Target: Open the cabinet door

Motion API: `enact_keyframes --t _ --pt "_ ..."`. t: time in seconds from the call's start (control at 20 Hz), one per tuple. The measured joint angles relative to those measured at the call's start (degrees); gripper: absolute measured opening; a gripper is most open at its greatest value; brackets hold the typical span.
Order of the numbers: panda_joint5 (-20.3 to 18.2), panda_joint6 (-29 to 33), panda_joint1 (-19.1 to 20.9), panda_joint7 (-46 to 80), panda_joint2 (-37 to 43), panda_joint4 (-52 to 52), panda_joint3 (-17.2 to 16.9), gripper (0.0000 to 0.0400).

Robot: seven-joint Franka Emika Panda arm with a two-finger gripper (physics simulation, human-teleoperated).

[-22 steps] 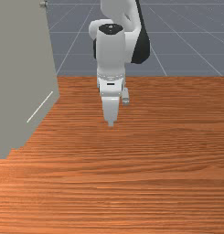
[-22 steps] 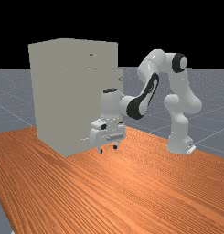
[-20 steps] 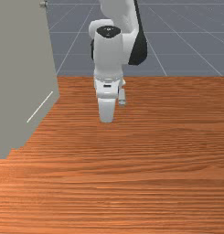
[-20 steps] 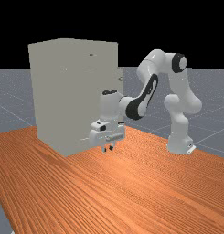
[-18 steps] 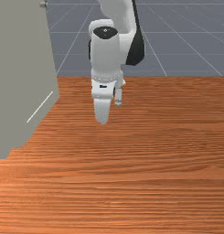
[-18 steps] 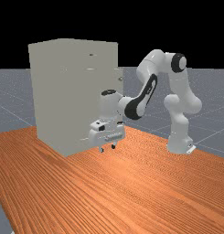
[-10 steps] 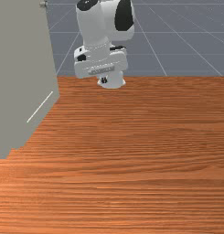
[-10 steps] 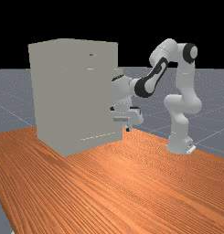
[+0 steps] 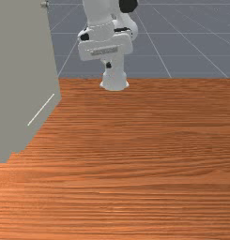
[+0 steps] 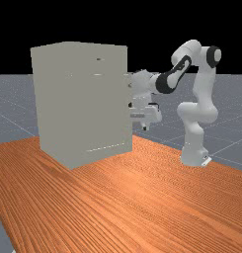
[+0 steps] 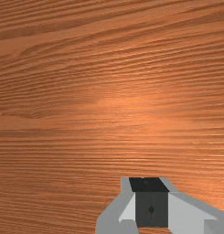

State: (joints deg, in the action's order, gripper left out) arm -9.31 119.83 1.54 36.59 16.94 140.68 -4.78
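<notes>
1. Since the earlier frame, the cabinet (image 10: 83, 104) stays put while my arm (image 10: 204, 84) has risen and drawn toward the far view's right.
2. The door (image 10: 129, 133), I judge, is at the cabinet's side toward the far view's right; it looks unopened, so I'm still approaching.
3. My gripper (image 11: 151, 201) has its jaws together on nothing, as the wrist view reveals; the front view shows a gap beside the cabinet, which the far view's overlap conceals.
4. The knob (image 9: 44, 4), high up, is likely the handle: next I should line up with it.
</notes>
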Motion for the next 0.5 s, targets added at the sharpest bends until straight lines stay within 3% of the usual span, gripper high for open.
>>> enact_keyframes --t 0.3,0.5 --pt "3.6 -3.4 1.6 4.7 30.4 13.4 4.2 0.0000" --pt "8.0 -9.8 5.3 6.4 42.0 14.6 5.1 0.0000"
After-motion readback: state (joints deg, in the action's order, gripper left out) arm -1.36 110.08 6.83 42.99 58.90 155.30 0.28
